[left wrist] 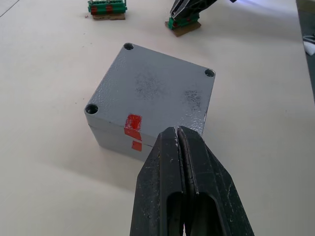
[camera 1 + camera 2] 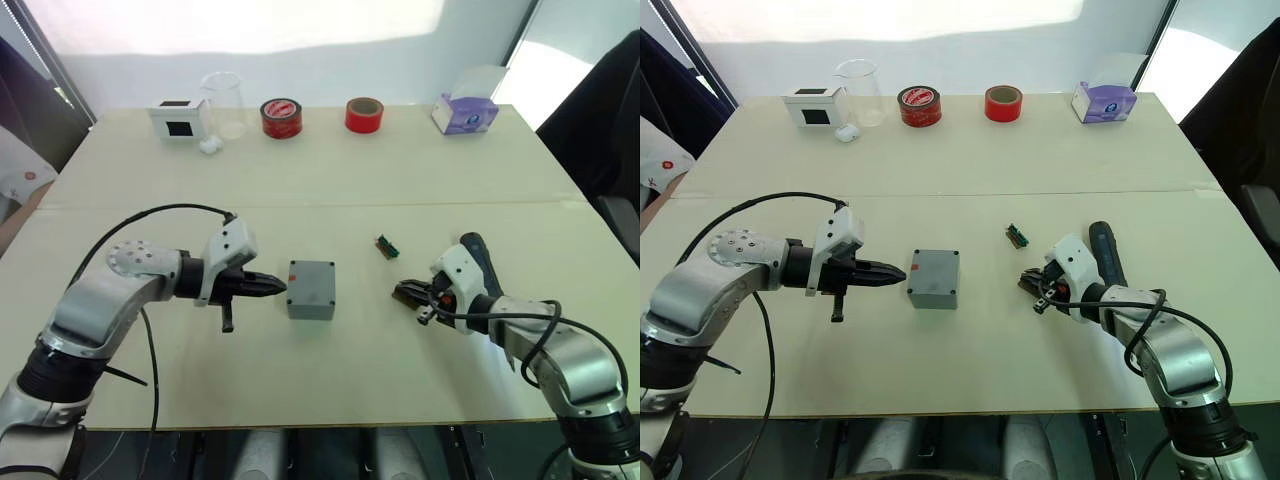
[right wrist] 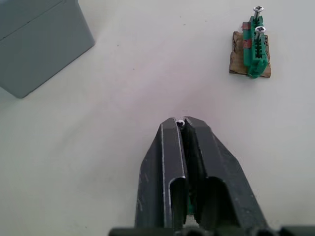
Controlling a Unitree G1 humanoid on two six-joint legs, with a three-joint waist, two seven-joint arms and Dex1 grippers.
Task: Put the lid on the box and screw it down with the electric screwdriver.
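The gray box [image 2: 311, 297] sits mid-table with the lid [image 1: 152, 88] lying flat on top of it. Red marks on the lid and box line up on the side facing my left gripper. Three of the lid's corner holes show as dark pits. My left gripper [image 2: 275, 286] is shut and empty, its tip just left of the box. My right gripper [image 2: 403, 293] rests to the right of the box, shut on a small screw [image 3: 180, 123] above a green holder [image 1: 183, 24]. The electric screwdriver [image 2: 478, 252] lies on the table beside my right wrist.
A second green holder [image 3: 256, 46] with two screws lies behind the right gripper. Along the far edge stand a white box with a black panel [image 2: 178, 117], a clear beaker [image 2: 224, 100], two red tape rolls [image 2: 281, 117], [image 2: 364, 114] and a purple tissue box [image 2: 466, 112].
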